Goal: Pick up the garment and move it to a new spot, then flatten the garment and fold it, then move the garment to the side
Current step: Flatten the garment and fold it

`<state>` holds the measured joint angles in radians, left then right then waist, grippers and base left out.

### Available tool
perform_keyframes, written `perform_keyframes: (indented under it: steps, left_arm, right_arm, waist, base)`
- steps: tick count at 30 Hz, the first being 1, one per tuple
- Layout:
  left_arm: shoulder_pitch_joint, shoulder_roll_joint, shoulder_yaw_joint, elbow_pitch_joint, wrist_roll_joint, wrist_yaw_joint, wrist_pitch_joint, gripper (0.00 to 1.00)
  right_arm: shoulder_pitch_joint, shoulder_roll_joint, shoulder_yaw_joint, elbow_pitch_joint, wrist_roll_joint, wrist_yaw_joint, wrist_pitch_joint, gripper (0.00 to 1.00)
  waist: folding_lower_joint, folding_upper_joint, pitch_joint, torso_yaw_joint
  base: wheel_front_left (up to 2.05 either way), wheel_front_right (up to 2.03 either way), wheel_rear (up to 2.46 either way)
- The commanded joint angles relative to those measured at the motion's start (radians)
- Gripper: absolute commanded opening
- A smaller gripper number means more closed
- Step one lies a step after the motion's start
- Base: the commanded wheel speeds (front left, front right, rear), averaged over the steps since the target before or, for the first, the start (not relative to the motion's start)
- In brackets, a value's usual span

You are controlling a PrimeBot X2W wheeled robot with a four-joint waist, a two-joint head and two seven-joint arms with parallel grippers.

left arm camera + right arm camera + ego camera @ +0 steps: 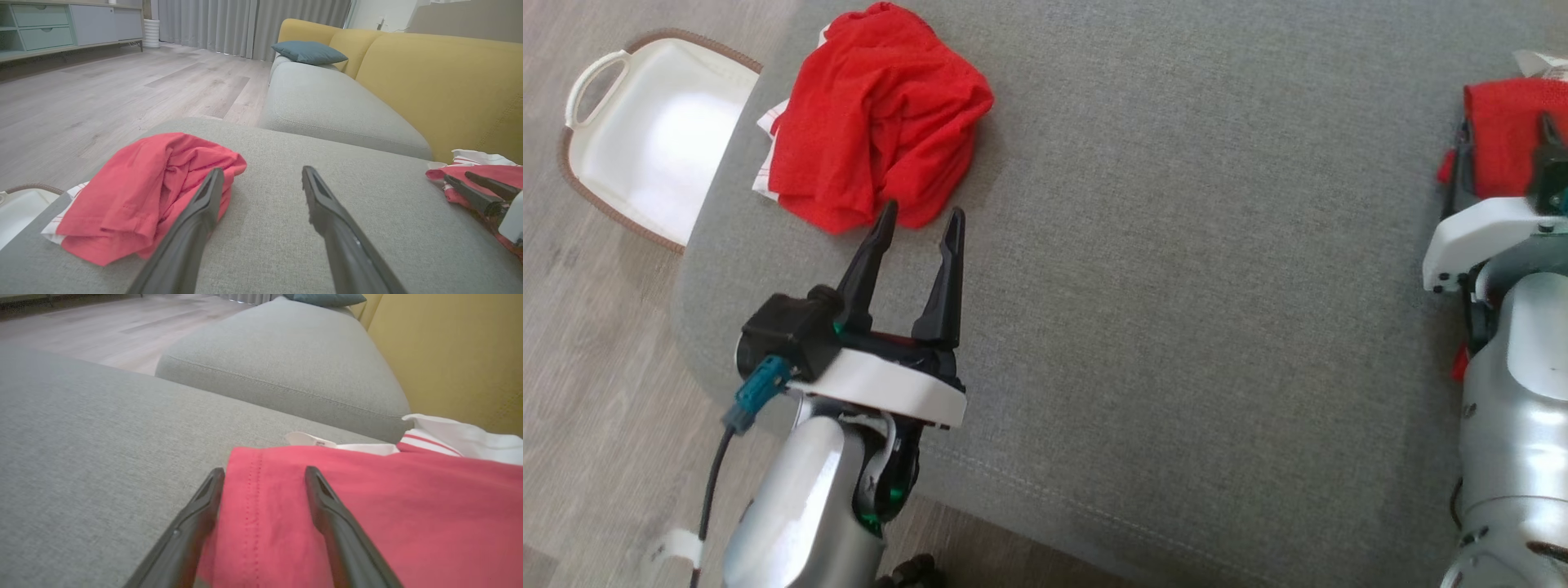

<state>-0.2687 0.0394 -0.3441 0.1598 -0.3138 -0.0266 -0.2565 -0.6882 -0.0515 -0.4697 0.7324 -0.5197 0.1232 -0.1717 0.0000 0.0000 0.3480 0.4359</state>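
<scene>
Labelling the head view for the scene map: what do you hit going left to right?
Left to right: white basket on the floor → crumpled red garment → bare grey cushion → flat red garment at the right edge.

In the head view the right gripper (1503,135) is cut off by the right edge, and the folded garment (1494,175) under it is partly covered and cropped. The basket (645,139) is half hidden behind the cushion (1176,286). A white cloth (768,122) is mostly buried under the garment (874,114). In the right wrist view, the print on a label (310,439) cannot be read.
</scene>
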Motion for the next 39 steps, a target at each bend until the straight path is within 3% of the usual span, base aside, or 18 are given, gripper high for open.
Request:
perform_keyframes:
  steps: [1,2,3,9,14,20,26,29,33,39]
  left_arm:
    - [-0.033,0.011,0.029,-0.038,-0.006,0.005,-0.005,1.00]
    - [-0.035,0.011,0.028,-0.038,-0.007,0.006,-0.005,1.00]
    - [-0.037,0.011,0.027,-0.037,-0.008,0.007,-0.005,1.00]
    - [-0.045,0.011,0.027,-0.037,-0.010,0.008,-0.005,1.00]
    - [-0.039,0.011,0.036,-0.031,-0.010,0.007,-0.005,1.00]
    - [-0.011,0.011,0.059,-0.021,0.000,0.001,-0.005,1.00]
    - [0.025,0.011,0.096,-0.015,0.020,-0.008,-0.005,1.00]
    - [0.046,0.011,0.119,-0.015,0.025,-0.011,-0.005,1.00]
    - [0.065,0.011,0.132,-0.019,0.027,-0.014,-0.005,1.00]
    - [0.077,0.011,0.138,-0.024,0.038,-0.022,-0.005,1.00]
  right_arm:
    - [-0.039,0.001,0.009,-0.010,-0.013,0.008,0.006,0.69]
    - [-0.045,0.001,0.001,0.002,-0.016,0.008,0.004,0.19]
    - [-0.051,0.001,-0.003,0.014,-0.020,0.008,-0.002,0.00]
    - [-0.082,0.001,0.013,0.089,0.001,0.008,-0.049,0.00]
    - [-0.123,0.001,0.194,0.151,0.181,0.008,-0.088,0.00]
    - [-0.064,0.001,0.607,-0.099,0.562,0.008,-0.090,0.00]
    - [-0.006,0.001,0.827,-0.381,0.812,0.008,-0.090,0.00]
    - [0.006,0.001,0.825,-0.455,0.872,0.008,-0.090,0.00]
    - [0.013,0.001,0.769,-0.453,0.872,0.008,-0.090,0.00]
    - [0.025,0.001,0.552,-0.384,0.753,0.008,-0.074,0.00]
  waist:
    - [0.0000,0.0000,0.001,-0.004]
    - [0.0000,0.0000,0.001,-0.006]
    - [0.0000,0.0000,0.000,-0.009]
    - [0.0000,0.0000,-0.009,-0.035]
    - [0.0000,0.0000,-0.038,-0.066]
    - [0.0000,0.0000,-0.103,-0.128]
    - [0.0000,0.0000,-0.176,-0.206]
    - [0.0000,0.0000,-0.207,-0.249]
    - [0.0000,0.0000,-0.222,-0.290]
    - [0.0000,0.0000,-0.221,-0.359]
  base:
    - [0.00,0.00,0.00]
    - [0.00,0.00,0.00]
    - [0.00,0.00,0.00]
    - [0.00,0.00,0.00]
    - [0.00,0.00,0.00]
    - [0.00,0.00,0.00]
    - [0.00,0.00,0.00]
    - [0.00,0.00,0.00]
    - [0.00,0.00,0.00]
    - [0.00,0.00,0.00]
